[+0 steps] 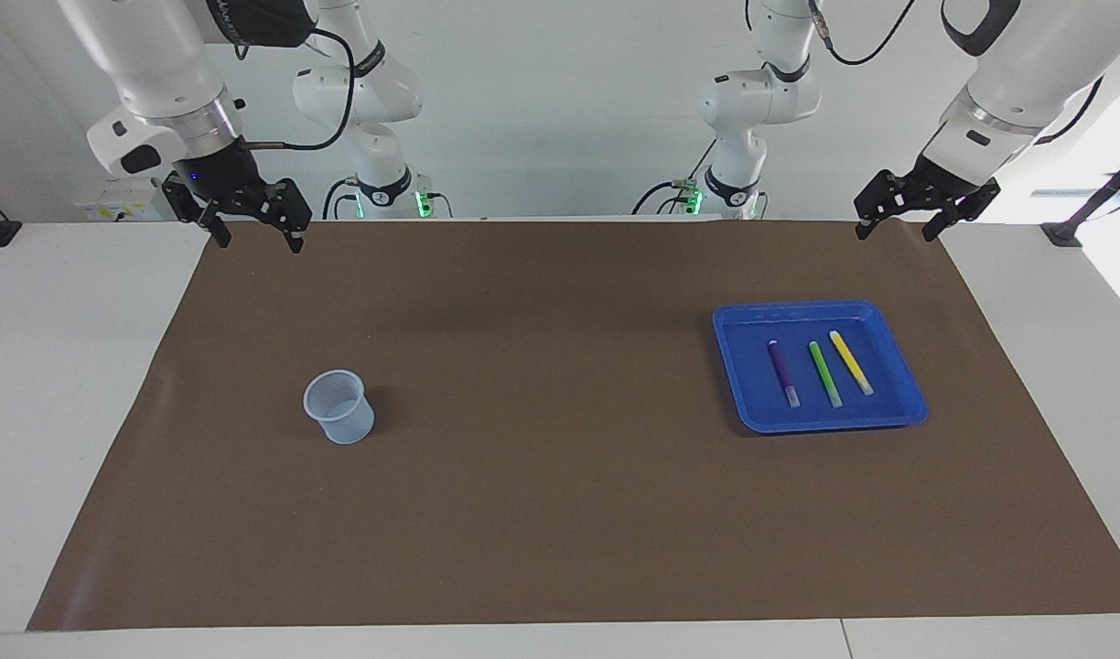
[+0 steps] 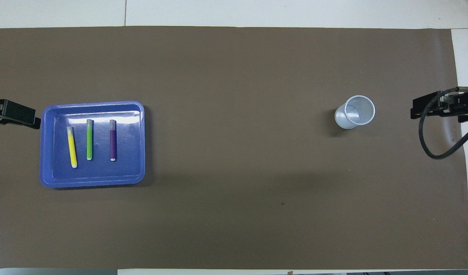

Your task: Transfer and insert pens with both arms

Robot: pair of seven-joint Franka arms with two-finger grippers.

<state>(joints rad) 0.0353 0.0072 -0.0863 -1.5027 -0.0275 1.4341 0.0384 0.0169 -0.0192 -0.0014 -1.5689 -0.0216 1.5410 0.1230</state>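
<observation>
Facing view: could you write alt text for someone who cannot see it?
Three pens, purple, green and yellow, lie side by side in a blue tray on a brown mat, toward the left arm's end of the table. A pale cup stands toward the right arm's end. The left gripper and right gripper hang open over opposite ends of the mat.

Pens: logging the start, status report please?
Left end effector and right end effector open, empty, raised at opposite table ends. Pens lie in blue tray. Cup upright, unobstructed.
</observation>
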